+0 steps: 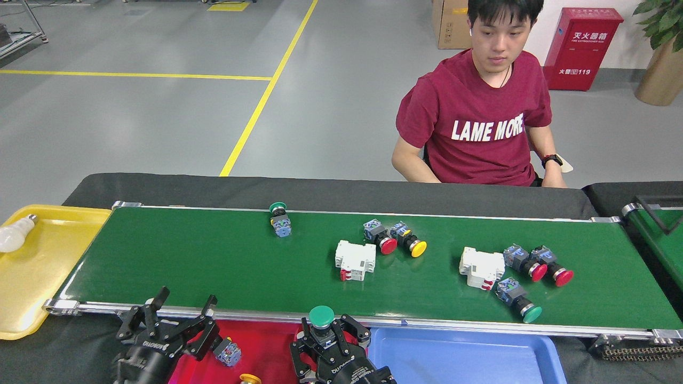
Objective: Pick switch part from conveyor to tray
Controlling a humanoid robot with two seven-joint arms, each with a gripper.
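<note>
**Green switch released above the red tray**

While the right gripper hangs over the red tray at the conveyor's near edge, its fingers let go of a green-capped switch part. The left gripper, fingers spread and empty, sits near the tray's left edge. Other switches lie on the belt.

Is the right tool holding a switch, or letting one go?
Letting go. The right tool is opening around a green-capped switch, above the red tray.

A black-draped table carries the green conveyor, yellow tray, red tray and blue tray.
</note>
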